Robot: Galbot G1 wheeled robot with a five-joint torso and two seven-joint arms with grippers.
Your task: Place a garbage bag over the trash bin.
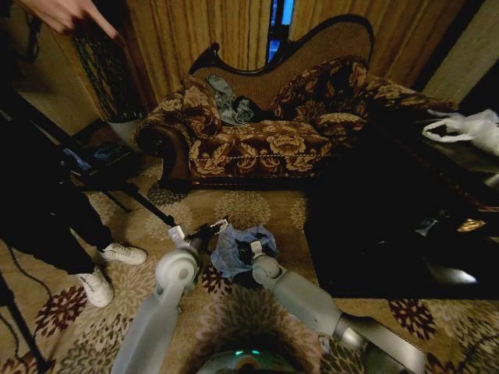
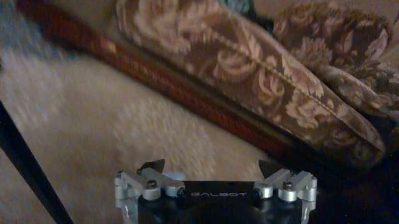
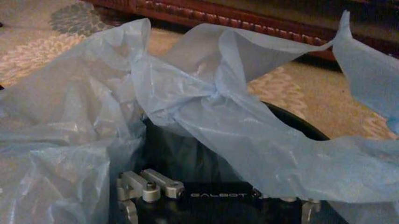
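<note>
On a floral carpet [image 1: 257,206] before a patterned sofa [image 1: 265,140], the pale blue garbage bag [image 3: 206,116] drapes over the black trash bin [image 3: 299,126] between two arms, the left gripper [image 2: 212,165] beside it with fingers apart, the right gripper [image 1: 255,248] at the film, fingers also apart.

The garbage bag [image 3: 206,116], thin pale blue wrinkled film, is draped in loose folds over the trash bin [image 3: 299,123], whose dark curved rim shows just beyond the right gripper [image 3: 212,198]. From the head view the bag [image 1: 238,249] bunches between the two grippers.
</note>
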